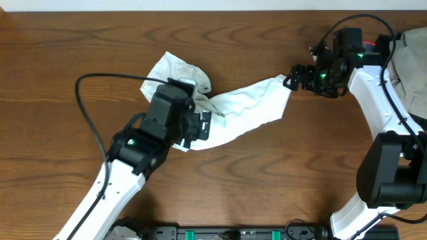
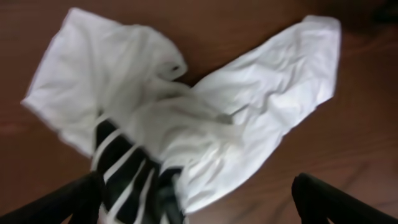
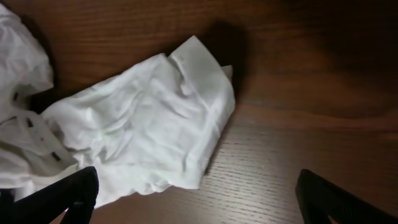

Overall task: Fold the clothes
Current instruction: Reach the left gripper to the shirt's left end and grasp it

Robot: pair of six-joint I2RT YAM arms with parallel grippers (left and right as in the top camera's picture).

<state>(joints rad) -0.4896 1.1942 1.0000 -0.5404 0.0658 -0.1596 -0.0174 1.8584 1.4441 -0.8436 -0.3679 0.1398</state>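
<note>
On the table, near its middle, the clothes are lying as one crumpled white garment. A long part is reaching out to the right and a bunched part is spreading to the left. In the left wrist view, black stripes are showing at the near side. We are judging the folding as barely begun: no edge is running straight, no layer is sitting squarely on another, and the cloth is sprawling in two lobes rather than gathering into a bundle. We are seeing the left gripper hanging over the bunched middle, jaws wide apart and nothing clamped between them. Whether its fingers are brushing the cloth we cannot tell. The right gripper is sitting just at the right tip of the long part, jaws likewise wide apart and holding nothing. In its wrist view that end of the cloth is lying on bare wood ahead of the fingers. By our reckoning nearly everything is left: taking hold, smoothing the garment flat, bringing the parts over one another and pressing them into a compact stack. A beige heap is lying at the right edge, well apart from the white garment, and we cannot tell whether it belongs to the job.
</note>
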